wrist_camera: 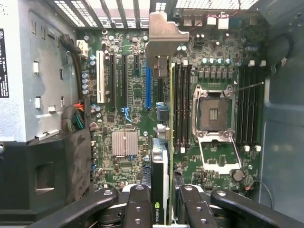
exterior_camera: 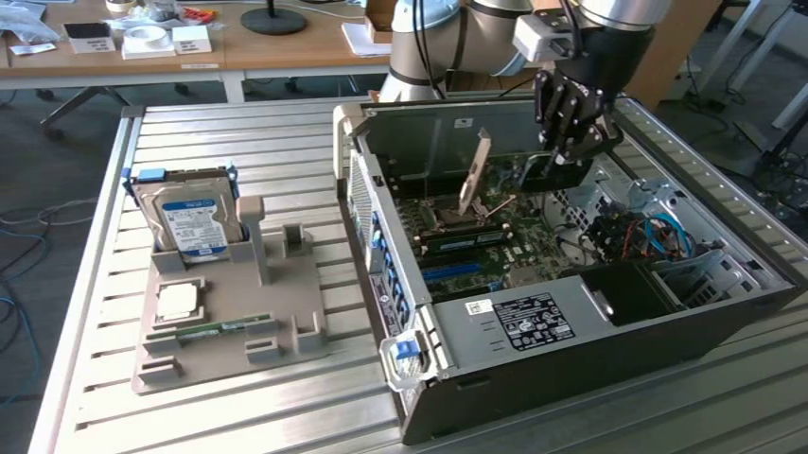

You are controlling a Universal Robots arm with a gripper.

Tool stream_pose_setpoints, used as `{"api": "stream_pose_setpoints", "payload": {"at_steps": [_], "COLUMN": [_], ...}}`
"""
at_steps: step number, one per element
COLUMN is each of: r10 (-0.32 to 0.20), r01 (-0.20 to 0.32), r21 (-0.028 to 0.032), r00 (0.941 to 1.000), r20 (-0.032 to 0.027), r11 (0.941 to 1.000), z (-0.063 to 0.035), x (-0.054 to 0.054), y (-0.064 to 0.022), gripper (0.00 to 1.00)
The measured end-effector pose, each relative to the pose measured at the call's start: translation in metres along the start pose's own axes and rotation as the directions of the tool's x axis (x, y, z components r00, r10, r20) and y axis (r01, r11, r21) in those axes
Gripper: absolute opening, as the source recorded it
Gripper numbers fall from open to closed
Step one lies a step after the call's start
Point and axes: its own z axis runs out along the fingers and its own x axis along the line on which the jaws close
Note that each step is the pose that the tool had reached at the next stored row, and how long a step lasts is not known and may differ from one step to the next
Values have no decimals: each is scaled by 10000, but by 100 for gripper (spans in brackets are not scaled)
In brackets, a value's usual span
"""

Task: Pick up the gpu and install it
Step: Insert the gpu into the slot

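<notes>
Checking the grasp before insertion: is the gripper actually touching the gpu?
Touching. The wrist view shows the gpu edge-on in the gripper, with the fingers closed against its two faces and no gap showing on either side.

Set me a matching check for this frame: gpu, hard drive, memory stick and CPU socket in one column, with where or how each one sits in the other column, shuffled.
Things:
1. gpu
2. hard drive
3. memory stick
4. CPU socket

Places or states:
A. lying flat near the front of the grey holder
B. standing upright in the grey holder
C. gripped by the pincer inside the computer case
D. on the motherboard, its cover flipped open

Pairs: 1-C, 2-B, 3-A, 4-D
</notes>
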Motion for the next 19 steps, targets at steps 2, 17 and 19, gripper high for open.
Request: {"api": "stream_pose_setpoints", "payload": {"at_steps": [2, 17, 19], "r10": [-18, -206, -265], "r01": [18, 206, 265], "r21": [0, 20, 34], "r00": [10000, 9998, 9996], "r20": [0, 8, 9], "r11": [10000, 9998, 9996], "z": [1, 29, 38], "x": [0, 1, 2], "y": [7, 63, 74], "gripper": [27, 27, 27]}}
